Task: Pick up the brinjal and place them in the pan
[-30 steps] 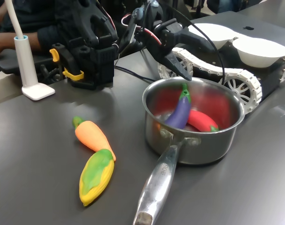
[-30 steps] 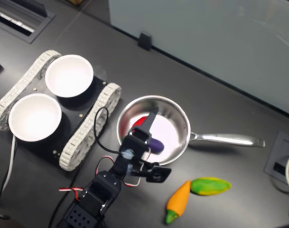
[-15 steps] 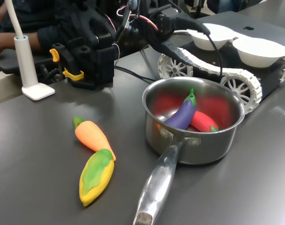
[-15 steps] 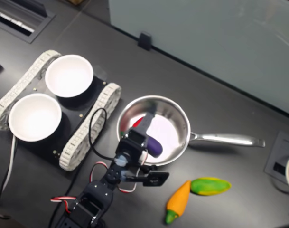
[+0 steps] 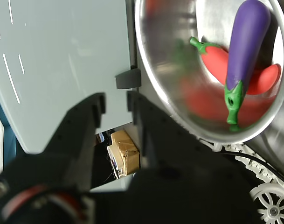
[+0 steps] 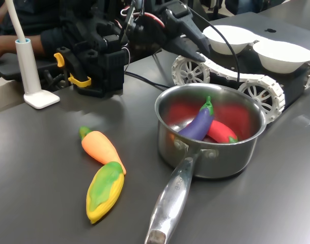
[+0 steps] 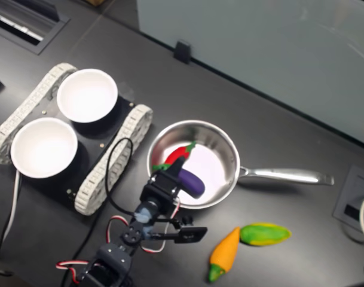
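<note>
Brinjal (image 6: 197, 125) is lying inside the pan (image 6: 210, 162), leaning across a red chilli (image 6: 222, 132), stem pointing up toward the rim. Gripper (image 5: 114, 106) is hovering outside the pan, empty, jaws slightly apart. Two white bowls (image 7: 86, 94) are sitting on a tracked base. Carrot (image 6: 101, 148) and corn (image 6: 105, 191) are lying on the table (image 6: 43, 173) beside the pan's handle.
</note>
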`<state>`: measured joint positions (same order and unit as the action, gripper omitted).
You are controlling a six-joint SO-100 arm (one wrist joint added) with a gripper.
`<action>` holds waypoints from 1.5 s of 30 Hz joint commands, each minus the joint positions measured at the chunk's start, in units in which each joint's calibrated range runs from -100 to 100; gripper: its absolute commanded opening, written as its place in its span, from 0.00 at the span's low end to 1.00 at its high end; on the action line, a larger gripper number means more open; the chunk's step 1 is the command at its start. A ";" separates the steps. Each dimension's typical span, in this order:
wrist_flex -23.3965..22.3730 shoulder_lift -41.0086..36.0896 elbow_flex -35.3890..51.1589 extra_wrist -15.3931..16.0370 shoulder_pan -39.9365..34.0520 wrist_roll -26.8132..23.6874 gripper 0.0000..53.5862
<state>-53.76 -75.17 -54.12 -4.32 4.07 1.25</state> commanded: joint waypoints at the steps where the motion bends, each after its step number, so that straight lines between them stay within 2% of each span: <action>1: -0.18 -4.92 0.37 -0.39 -1.09 0.34 0.02; 7: -2.23 -8.05 -1.54 -0.39 -1.78 -0.49 0.00; 23: -14.77 -20.02 -4.08 0.03 -2.69 -0.73 0.00; 38: -25.68 -20.36 -5.54 0.20 -0.17 0.29 0.00; 45: -28.33 -20.36 -7.45 0.20 0.86 -0.10 0.00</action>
<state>-80.96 -94.87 -61.72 -4.32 3.74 1.15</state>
